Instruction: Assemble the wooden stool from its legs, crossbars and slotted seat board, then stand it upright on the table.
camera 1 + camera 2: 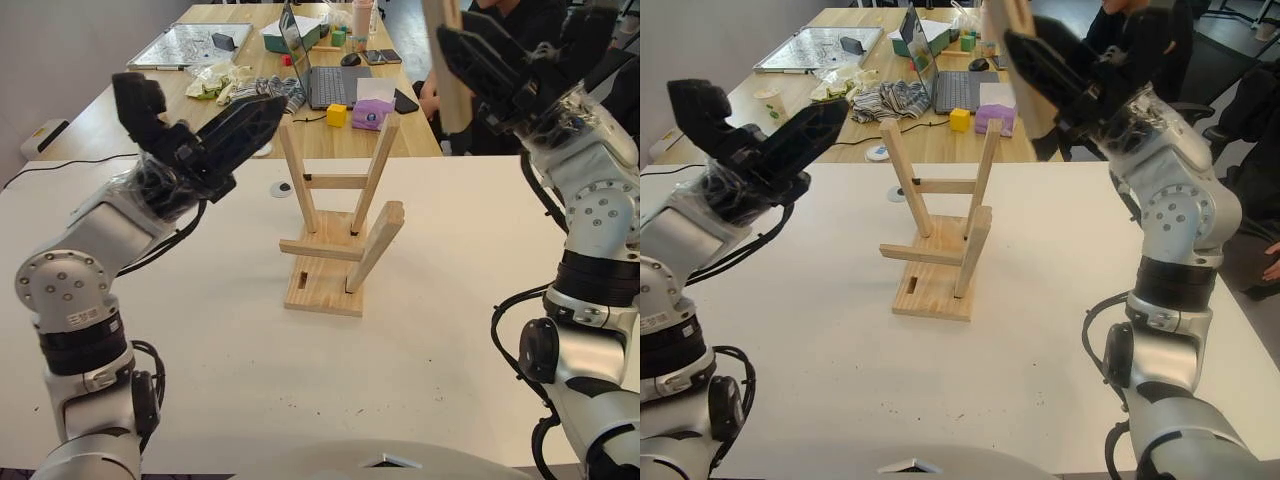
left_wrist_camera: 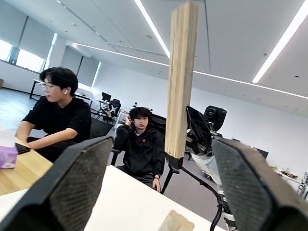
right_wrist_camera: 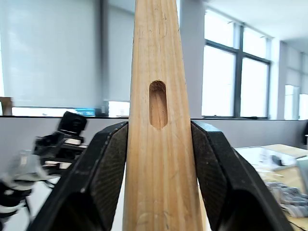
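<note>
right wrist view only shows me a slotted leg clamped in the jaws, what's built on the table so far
observer: the seat board lies flat on the table with two legs standing in it, joined by a crossbar.
operator: third leg in yet
observer: a third leg is on the board but tilted, with a second crossbar sticking out of it.
operator: left arm free to help
observer: yes, the left gripper is raised above the table to the left of the board, jaws open and empty.
</note>
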